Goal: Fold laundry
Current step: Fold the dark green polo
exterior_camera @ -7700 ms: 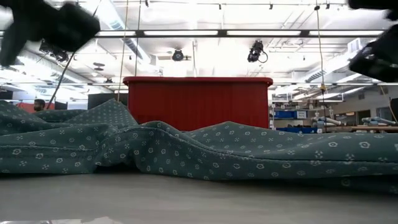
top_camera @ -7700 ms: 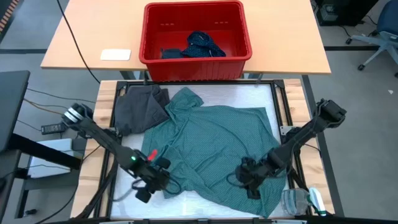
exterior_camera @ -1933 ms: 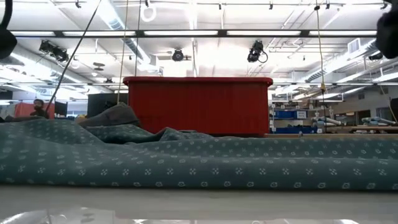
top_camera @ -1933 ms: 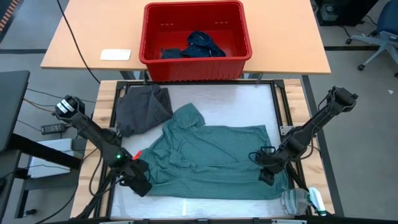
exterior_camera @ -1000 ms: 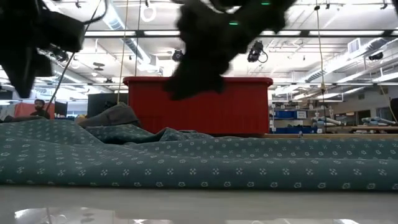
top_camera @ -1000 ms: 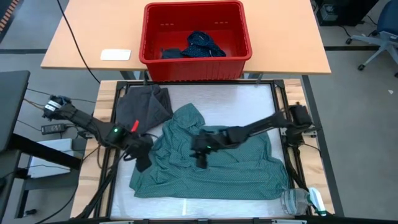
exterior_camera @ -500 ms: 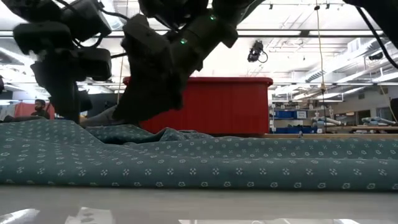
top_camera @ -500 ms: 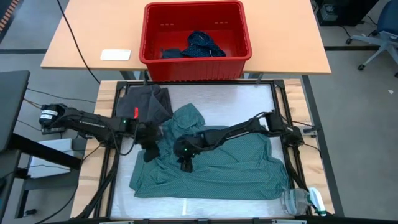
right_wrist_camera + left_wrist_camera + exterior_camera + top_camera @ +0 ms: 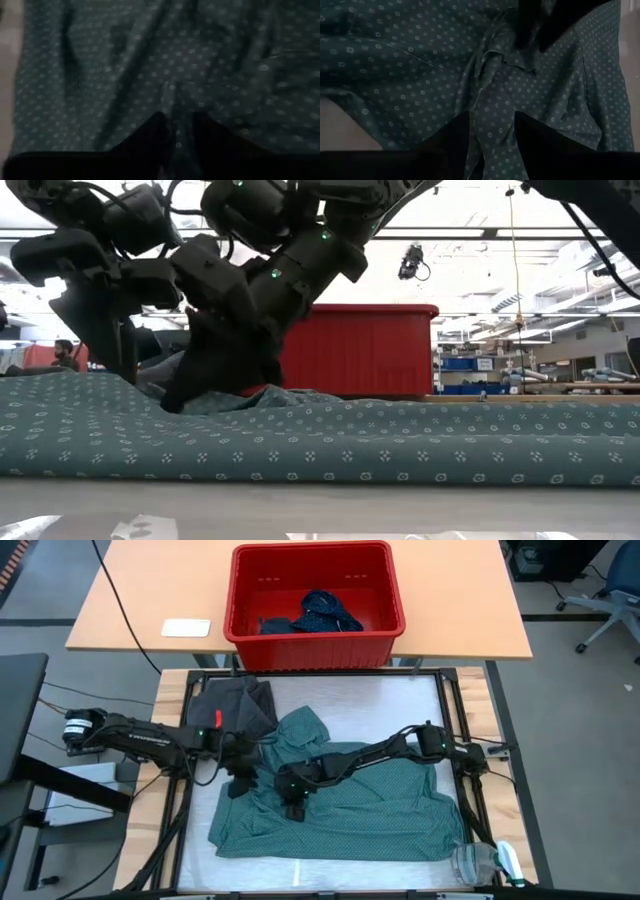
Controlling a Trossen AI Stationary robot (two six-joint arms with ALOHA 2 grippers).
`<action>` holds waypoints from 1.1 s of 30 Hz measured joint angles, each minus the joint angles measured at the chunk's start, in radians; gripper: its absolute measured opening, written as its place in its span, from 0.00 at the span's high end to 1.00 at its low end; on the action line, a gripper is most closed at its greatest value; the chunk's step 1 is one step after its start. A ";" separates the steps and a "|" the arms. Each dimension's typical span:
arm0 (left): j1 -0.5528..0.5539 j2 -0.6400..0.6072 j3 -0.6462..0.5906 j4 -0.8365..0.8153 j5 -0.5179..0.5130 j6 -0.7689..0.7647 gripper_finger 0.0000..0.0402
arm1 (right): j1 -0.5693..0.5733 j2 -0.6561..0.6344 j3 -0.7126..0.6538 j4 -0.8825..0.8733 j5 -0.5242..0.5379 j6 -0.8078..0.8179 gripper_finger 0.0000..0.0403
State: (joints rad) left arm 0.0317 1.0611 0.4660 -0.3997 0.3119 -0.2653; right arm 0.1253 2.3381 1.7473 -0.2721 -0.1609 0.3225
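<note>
the teal shirt (image 9: pixel 350 805) lies spread over the mat (image 9: pixel 370 700), filling its 6 o'clock half in the high view. the left gripper (image 9: pixel 243 778) sits at the shirt's 9 o'clock edge; the left wrist view shows its fingers (image 9: pixel 451 137) parted around a raised fold of cloth (image 9: pixel 492 100), not gripping it. the right gripper (image 9: pixel 293 802) is just beside it, toward 4 o'clock, over the shirt's left-centre; its fingers (image 9: pixel 155 127) are closing around a narrow ridge of the fabric. the charcoal garment (image 9: pixel 232 705) lies bunched at the mat's 10 o'clock corner. the navy dotted piece (image 9: pixel 325 612) rests inside the red basket (image 9: pixel 315 650) at 12 o'clock.
</note>
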 joint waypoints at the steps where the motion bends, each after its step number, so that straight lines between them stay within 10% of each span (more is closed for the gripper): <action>1: 0.001 0.000 0.000 0.000 0.000 0.000 0.60 | 0.000 -0.005 -0.001 -0.012 0.011 0.012 0.82; 4: 0.005 0.000 0.000 -0.001 0.000 0.000 0.60 | -0.003 -0.041 -0.001 -0.051 0.039 0.038 0.97; 19: 0.023 0.000 0.000 0.018 -0.239 0.121 0.60 | -0.015 -0.221 -0.001 -0.351 0.231 0.051 0.99; 33: 0.163 0.123 0.001 0.107 -0.061 0.105 0.60 | -0.001 -0.214 -0.049 -0.350 0.269 0.079 1.00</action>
State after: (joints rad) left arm 0.1948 1.1846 0.4671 -0.2928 0.2510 -0.1599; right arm 0.1244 2.1242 1.6978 -0.6218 0.1078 0.4017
